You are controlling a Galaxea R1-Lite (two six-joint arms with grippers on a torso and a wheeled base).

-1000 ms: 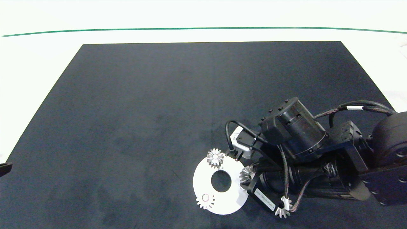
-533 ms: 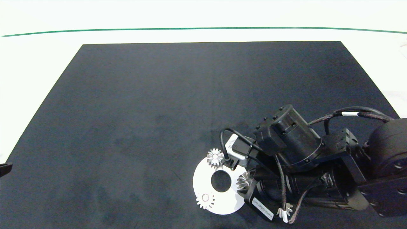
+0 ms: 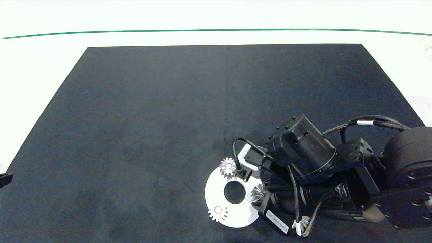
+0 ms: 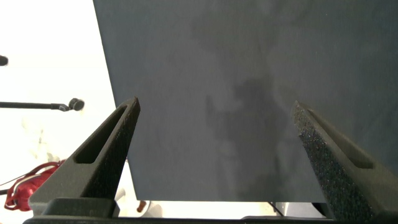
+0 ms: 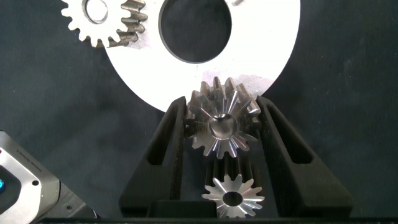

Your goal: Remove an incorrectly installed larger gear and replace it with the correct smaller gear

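My right gripper (image 5: 221,127) pinched the smaller gear (image 5: 222,124) at the white disc's (image 5: 267,50) edge — the larger gear (image 5: 232,197) lay just to the right. My left gripper (image 4: 217,134) hung spread over bare mat (image 4: 249,62).

Smaller gear (image 5: 222,126): silver gear, gripped on both flanks between the right gripper's (image 5: 222,134) fingers, at the 3 o'clock edge of the white disc (image 3: 241,212). Larger gear (image 5: 232,197): silver, centre hole visible, on the mat just to the right of it.
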